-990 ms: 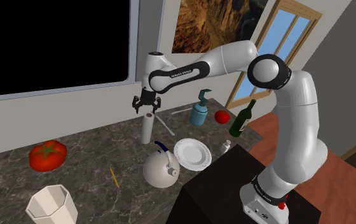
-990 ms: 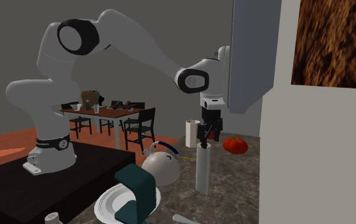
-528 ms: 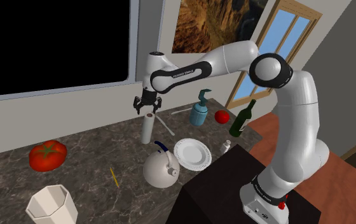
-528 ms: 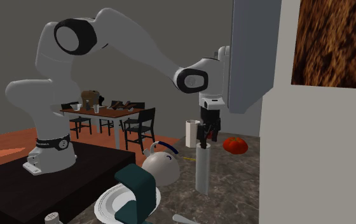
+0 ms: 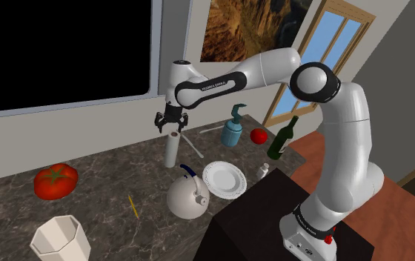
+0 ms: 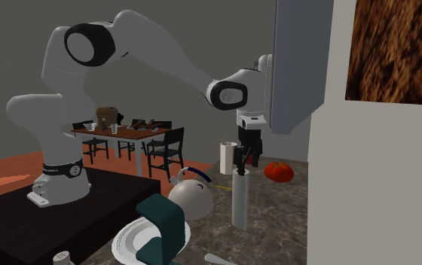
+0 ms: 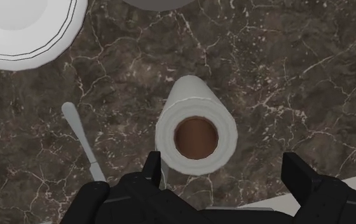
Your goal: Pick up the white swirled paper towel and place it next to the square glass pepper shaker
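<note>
White paper towel roll (image 7: 196, 127) stands upright on the dark marble surface (image 7: 285, 76), not yet gripped. The hand (image 7: 224, 170) hovers above it, fingers (image 7: 297, 175) spread. Grasping it and carrying it to the shaker (image 5: 262, 171) are left.

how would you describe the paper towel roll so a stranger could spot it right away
On the dark marble counter, look under the arm's open jaws, near the white kettle and plate. The paper towel roll is the one tall, slim white cylinder standing upright, with a brown core showing at its top.
</note>
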